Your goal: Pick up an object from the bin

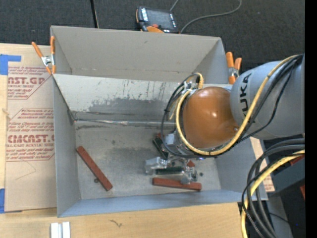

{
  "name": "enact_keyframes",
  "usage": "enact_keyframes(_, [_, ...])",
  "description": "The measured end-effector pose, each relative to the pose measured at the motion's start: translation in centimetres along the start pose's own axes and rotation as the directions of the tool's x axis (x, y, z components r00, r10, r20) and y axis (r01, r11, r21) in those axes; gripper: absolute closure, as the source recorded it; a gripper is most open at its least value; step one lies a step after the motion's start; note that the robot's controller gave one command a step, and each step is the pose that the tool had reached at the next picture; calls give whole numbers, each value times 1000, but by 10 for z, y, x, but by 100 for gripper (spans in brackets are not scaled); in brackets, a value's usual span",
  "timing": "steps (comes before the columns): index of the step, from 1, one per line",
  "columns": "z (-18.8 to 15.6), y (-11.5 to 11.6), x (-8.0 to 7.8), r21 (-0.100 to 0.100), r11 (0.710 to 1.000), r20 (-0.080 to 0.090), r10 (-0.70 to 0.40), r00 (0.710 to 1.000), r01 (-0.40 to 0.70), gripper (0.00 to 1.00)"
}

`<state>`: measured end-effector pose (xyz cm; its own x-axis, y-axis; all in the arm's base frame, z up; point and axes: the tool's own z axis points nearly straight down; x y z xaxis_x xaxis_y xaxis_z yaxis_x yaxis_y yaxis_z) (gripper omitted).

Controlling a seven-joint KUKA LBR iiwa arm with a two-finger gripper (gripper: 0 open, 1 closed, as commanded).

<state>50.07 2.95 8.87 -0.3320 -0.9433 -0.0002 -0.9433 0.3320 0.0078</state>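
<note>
Under orange wrist cover, gripper seen low over floor of bin, front right. Whether spread or pressed together cannot be told. Nothing seen held.
Nearest: red-brown stick, just beside gripper on near-wall side, long axis left-right along that wall.
Dark green piece just beside gripper, far side.
Second stick well apart at left, laid diagonal.
Judged: small shift toward near wall called for, grip set across the nearer stick's width.
</note>
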Motion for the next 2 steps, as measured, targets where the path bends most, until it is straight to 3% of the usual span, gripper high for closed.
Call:
enact_keyframes(1, [-1, -72, 6, 13, 998, 3, 67, 998, -67, 0])
enact_keyframes(2, [16, -100, 10, 13, 996, 3, -93, 996, 93, 0])
